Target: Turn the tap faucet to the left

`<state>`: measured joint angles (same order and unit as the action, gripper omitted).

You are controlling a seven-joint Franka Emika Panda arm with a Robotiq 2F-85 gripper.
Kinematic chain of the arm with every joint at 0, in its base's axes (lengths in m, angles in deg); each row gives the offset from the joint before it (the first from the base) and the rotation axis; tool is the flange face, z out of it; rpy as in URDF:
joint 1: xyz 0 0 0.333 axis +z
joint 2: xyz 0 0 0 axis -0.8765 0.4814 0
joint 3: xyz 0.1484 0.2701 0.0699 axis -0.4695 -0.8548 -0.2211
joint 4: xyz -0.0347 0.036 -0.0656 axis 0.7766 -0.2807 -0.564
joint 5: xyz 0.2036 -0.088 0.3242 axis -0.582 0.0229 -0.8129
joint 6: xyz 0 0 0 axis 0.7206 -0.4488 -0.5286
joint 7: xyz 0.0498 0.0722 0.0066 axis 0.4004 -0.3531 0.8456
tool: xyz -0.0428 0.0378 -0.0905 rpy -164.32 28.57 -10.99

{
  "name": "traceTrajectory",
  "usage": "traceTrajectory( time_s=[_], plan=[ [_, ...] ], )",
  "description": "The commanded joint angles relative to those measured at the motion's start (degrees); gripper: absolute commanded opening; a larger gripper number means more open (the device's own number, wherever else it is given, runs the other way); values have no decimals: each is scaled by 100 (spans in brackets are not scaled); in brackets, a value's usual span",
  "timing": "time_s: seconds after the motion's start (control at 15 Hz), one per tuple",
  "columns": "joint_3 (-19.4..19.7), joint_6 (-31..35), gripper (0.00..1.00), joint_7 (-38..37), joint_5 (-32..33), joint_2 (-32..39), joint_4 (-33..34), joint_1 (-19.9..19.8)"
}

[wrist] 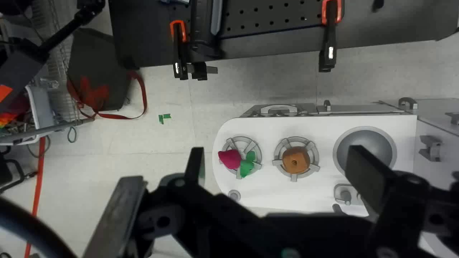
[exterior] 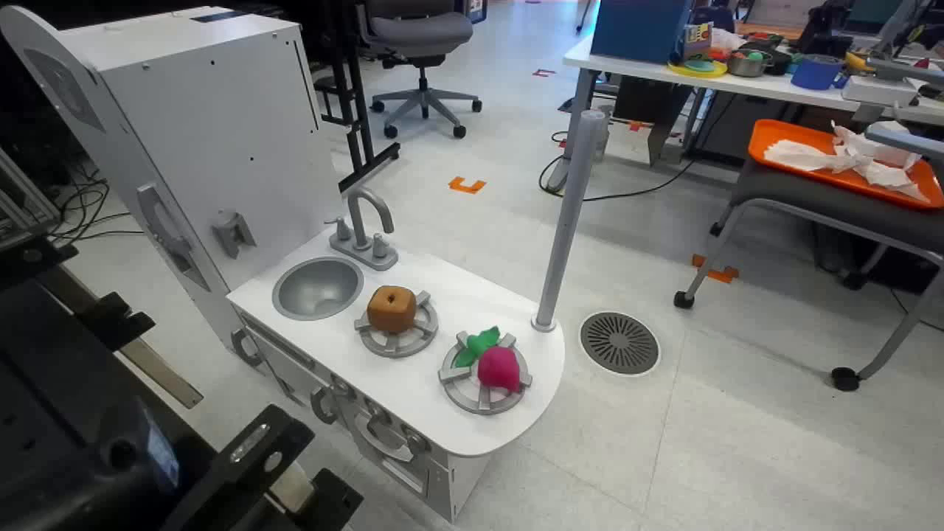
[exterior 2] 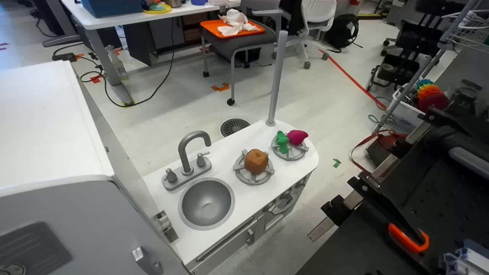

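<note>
The tap faucet [exterior 2: 183,154] stood upright beside the sink [exterior 2: 206,202] on a white countertop [exterior 2: 285,173], pale floor [exterior 2: 187,107] stretching beyond, while the gripper [wrist: 280,165] gaped wide

Blurred claw [wrist: 275,153] in wrist view, tap faucet [wrist: 345,196] partly hidden behind it, sink [wrist: 374,141] likewise

We have room to pass over the sink [exterior 2: 206,204] to the tap faucet [exterior 2: 184,154] and between it and the grey pole [exterior 2: 277,78]; the tall cabinet [exterior: 214,125] blocks the sink end, and the brown toy [exterior 2: 256,162] stands on the burner [exterior 2: 253,178] beside the sink
</note>
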<state>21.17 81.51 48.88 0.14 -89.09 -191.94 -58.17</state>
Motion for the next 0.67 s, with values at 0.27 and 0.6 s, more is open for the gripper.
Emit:
traceTrajectory(
  time_s=[0.27, 0.6],
  plan=[
    [118, -12, 100, -21, 22, 9, 13, 129],
    [146, 0, 100, 332, 9, 843, 446, 198]
  ],
)
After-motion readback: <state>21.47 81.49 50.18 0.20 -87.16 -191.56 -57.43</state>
